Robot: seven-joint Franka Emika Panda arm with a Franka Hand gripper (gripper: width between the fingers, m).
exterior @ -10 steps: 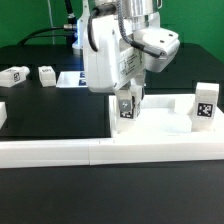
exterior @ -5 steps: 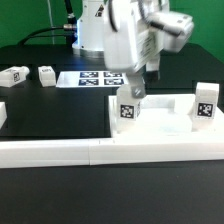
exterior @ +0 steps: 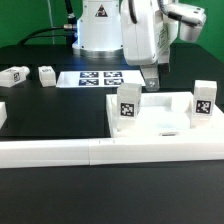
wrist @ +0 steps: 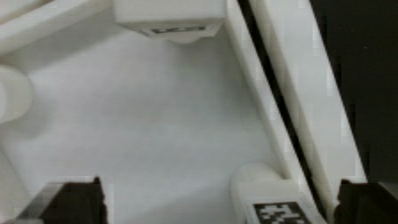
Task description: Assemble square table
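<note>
**Pincer hangs wide open above half-built square table**

The pincer (exterior: pixel 150 80) hangs empty over the white tabletop slab (exterior: pixel 165 128), its dark fingertips (wrist: pixel 71 202) well apart in the wrist view. The slab lies on the black table (exterior: pixel 40 110), just beside the white border bar (exterior: pixel 60 152). A first leg (exterior: pixel 128 104) stands upright on it near the pincer, and a second leg (exterior: pixel 205 101) at the exterior view's right. A third leg (exterior: pixel 15 75) and fourth leg (exterior: pixel 46 74) lie loose near the marker board (exterior: pixel 100 78)
</note>
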